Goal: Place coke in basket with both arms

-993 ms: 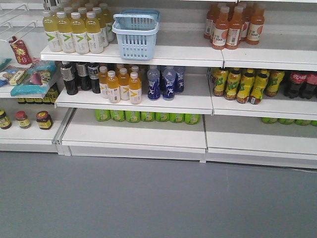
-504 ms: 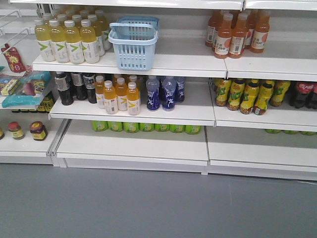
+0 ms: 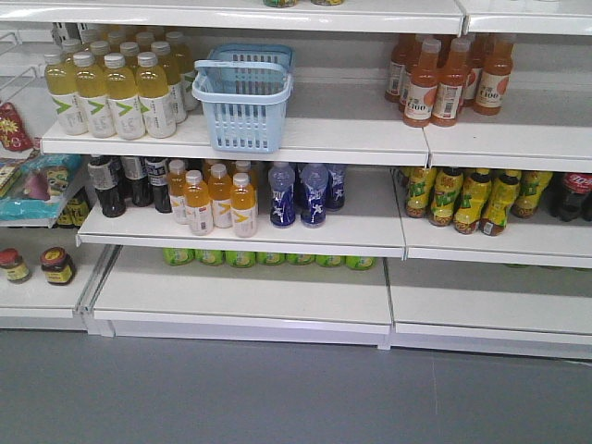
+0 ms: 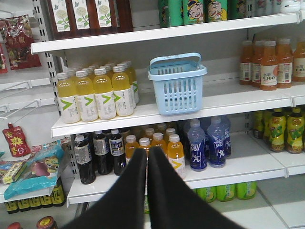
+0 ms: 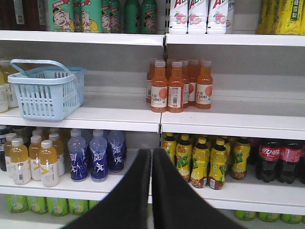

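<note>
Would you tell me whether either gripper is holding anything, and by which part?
Nothing is held. The left gripper and the right gripper are both shut and empty; the basket stands untouched on its shelf.

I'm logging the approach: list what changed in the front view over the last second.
Only the viewpoint moved: the shelves look larger and lower in the front view, so the robot seems to have rolled closer. The basket and the yellow bottles kept their places. Nothing was gripped or released; the left pincer and right pincer are shut, empty.
</note>
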Robot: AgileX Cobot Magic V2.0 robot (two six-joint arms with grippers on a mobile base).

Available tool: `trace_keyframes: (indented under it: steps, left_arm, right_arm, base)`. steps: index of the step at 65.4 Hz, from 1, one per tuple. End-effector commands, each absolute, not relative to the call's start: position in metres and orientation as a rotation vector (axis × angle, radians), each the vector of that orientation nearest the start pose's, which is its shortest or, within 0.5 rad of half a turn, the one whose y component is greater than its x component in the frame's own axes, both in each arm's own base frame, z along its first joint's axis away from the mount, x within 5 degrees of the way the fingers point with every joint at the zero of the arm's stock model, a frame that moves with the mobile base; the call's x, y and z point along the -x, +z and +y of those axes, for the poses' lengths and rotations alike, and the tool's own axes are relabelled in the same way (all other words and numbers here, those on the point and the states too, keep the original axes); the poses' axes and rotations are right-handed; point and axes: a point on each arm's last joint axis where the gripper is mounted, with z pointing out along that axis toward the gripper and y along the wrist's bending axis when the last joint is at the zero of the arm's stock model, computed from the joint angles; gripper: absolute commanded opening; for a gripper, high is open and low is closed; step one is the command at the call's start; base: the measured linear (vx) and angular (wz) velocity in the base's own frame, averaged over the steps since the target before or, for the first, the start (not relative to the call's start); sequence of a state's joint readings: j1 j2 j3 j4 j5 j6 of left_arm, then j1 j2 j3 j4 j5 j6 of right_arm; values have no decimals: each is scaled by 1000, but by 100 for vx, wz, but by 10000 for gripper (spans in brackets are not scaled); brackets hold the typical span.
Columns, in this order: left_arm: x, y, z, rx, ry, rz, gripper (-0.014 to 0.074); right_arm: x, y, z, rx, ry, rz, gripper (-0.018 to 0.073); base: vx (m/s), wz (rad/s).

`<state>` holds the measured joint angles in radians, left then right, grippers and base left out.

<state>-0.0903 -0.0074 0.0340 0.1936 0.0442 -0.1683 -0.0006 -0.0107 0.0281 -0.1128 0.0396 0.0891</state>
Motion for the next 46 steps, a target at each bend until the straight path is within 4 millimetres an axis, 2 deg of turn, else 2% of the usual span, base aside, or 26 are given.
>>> trace_keyframes:
  steps: [1,46]
  left_arm:
    - [-55,206,-5,-77,-72,1463,-6]
    - [-55,206,-5,-77,-72,1463,-6]
  right_arm:
    - [-55,204,0,26,-34,1464,-5]
    - [-55,204,0,26,-34,1464,-5]
  base:
    - [16,-3]
    - [17,-2]
